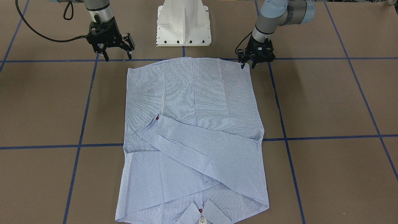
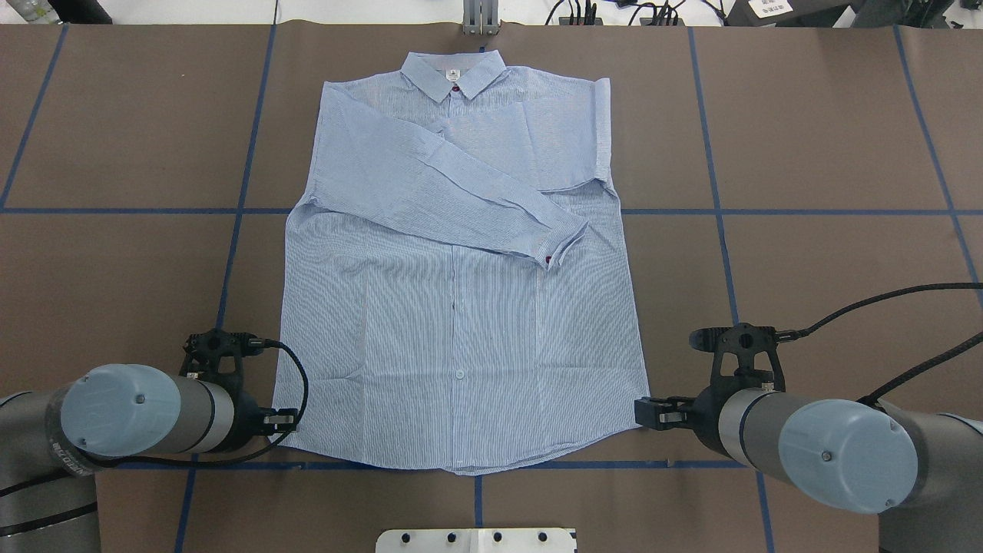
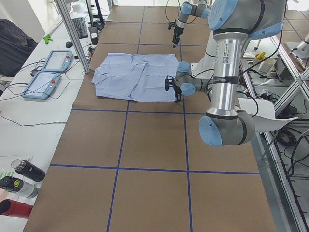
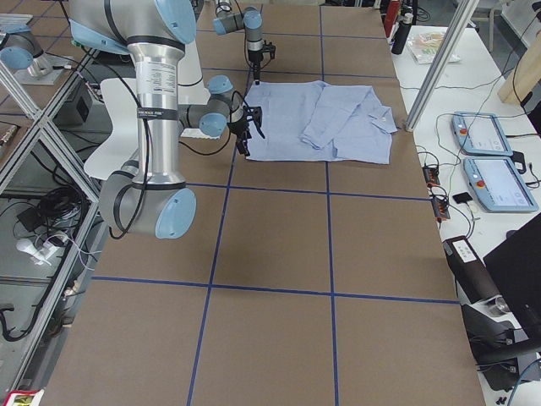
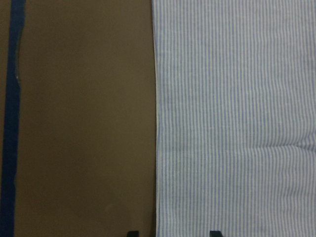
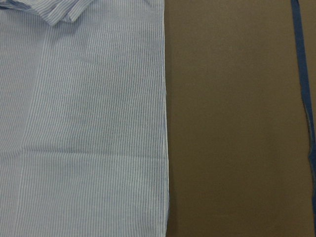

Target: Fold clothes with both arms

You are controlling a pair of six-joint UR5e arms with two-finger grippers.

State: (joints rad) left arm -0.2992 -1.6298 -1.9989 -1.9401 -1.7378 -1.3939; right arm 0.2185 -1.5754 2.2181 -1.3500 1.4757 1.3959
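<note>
The clothes are one light blue striped shirt (image 1: 192, 130) (image 2: 453, 322), lying flat and front up with its collar (image 2: 455, 73) on the far side from me. One sleeve (image 2: 445, 188) is folded diagonally across the chest, its cuff showing a dark red button. My left gripper (image 1: 248, 64) hangs open at the hem corner. In the left wrist view, the left gripper (image 5: 172, 233) has its tips on either side of the shirt's side edge (image 5: 157, 148). My right gripper (image 1: 118, 56) is wide open, a little outside the other hem corner. The right wrist view shows only the shirt (image 6: 84, 123) and the table.
The brown table (image 2: 806, 153) carries a grid of blue tape lines. The white pedestal base (image 1: 183, 25) stands just behind the hem. In the exterior left view, a side bench holds two teach pendants (image 3: 48, 72) and bottles (image 3: 21, 179). Aluminium frame posts (image 3: 72, 34) edge the table.
</note>
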